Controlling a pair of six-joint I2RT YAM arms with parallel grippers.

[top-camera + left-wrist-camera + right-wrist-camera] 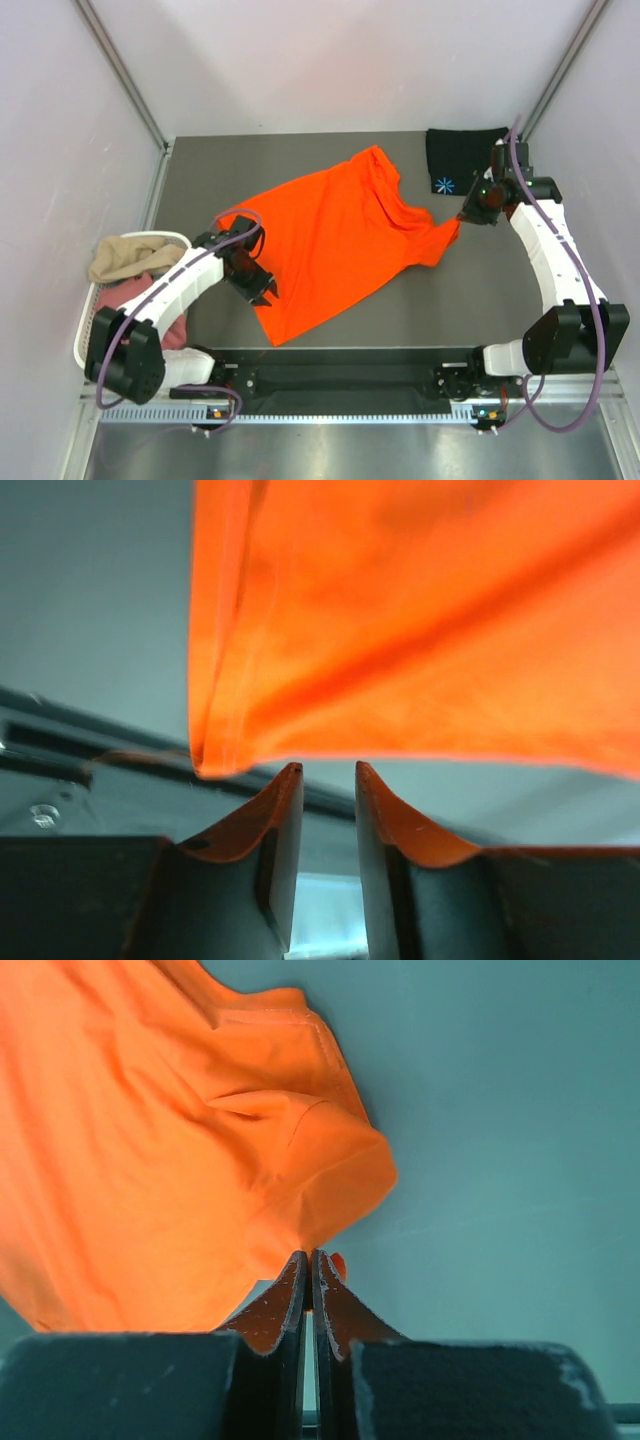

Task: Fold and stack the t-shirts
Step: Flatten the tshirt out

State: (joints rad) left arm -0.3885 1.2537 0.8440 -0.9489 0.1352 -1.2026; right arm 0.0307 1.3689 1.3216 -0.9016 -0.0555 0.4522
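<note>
In the middle of the grey worktop (450,300), the orange t-shirt (335,240), spread mostly flat but set slantwise, with wrinkles and a bunched fold toward its right side.

At the near-left edge of this shirt, the left hand (262,290), low and close to the cloth. In the left wrist view, fingers (283,825) parted by a narrow gap, with nothing between them and the orange hem just ahead of the tips. Not gripping anything.

At the right end of the shirt, the right hand (466,214), pinched on the sleeve end. In the right wrist view, fingers (292,1290) pressed almost together, with a small bit of orange cloth caught at the tips and the sleeve drawn toward them.

In the far right corner, near the right hand, the black t-shirt (462,155), folded, with a light-blue starburst mark (444,184) at its near-left corner.

At the left edge, the white basket (84,330), holding a tan shirt (130,255) on top and a pink shirt (172,325) partly under it.
</note>
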